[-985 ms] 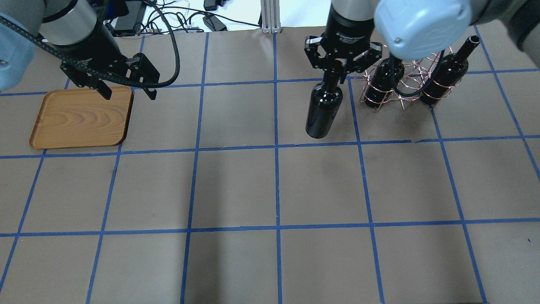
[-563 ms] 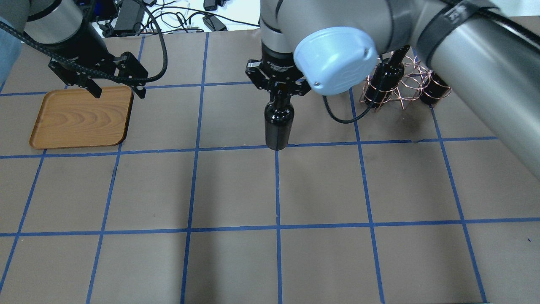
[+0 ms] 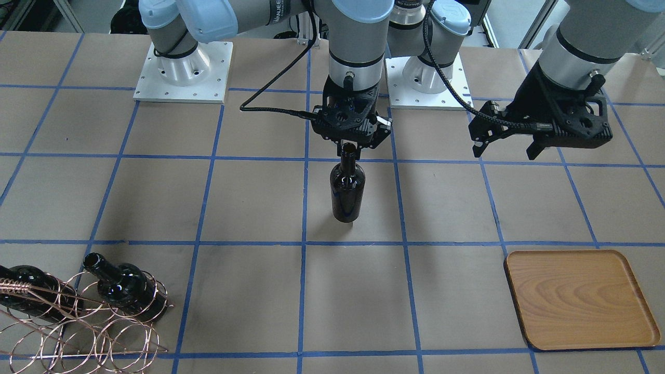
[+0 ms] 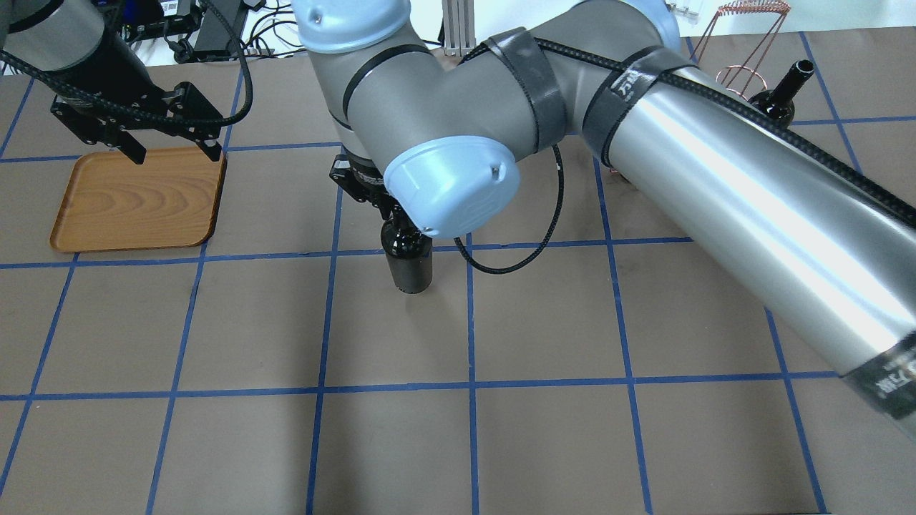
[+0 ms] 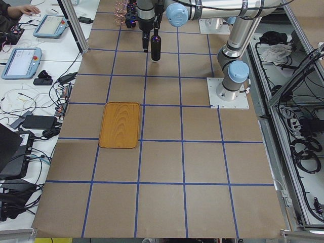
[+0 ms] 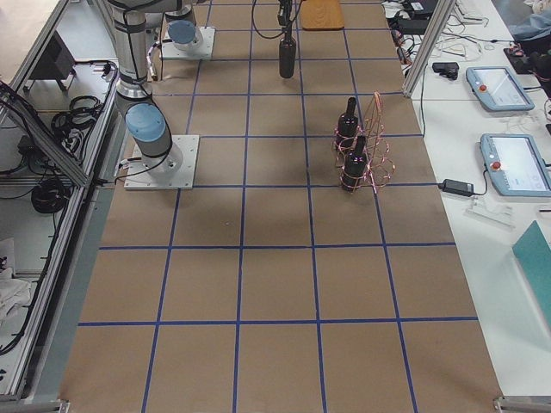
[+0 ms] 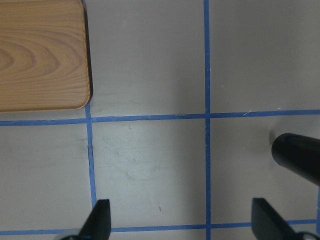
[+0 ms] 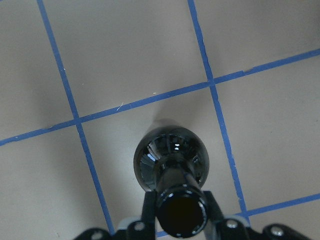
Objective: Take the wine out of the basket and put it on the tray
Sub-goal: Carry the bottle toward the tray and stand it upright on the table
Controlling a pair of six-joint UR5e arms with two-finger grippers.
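The worktop [image 3: 249, 202] is dull brown paper, crossed by a square grid of blue tape lines [image 3: 204, 197]. The wine [image 3: 347, 192] is glossy near-black glass with small white glints on its shoulder, and the other bottles [image 3: 124, 288] in the basket are the same shiny black. The basket [image 3: 67, 324] is rose-gold copper wire bent into round rings. The tray [image 3: 579, 298] is warm orange-brown wood with darker oval bands of grain. The right claw [image 3: 349, 148] and the left claw [image 3: 505, 153] are matte black. The right arm [image 4: 715, 186] is silver-grey with black bands, a black braided cable and a pale blue joint cap [image 4: 451, 186], and the base plates [image 3: 182, 72] are white
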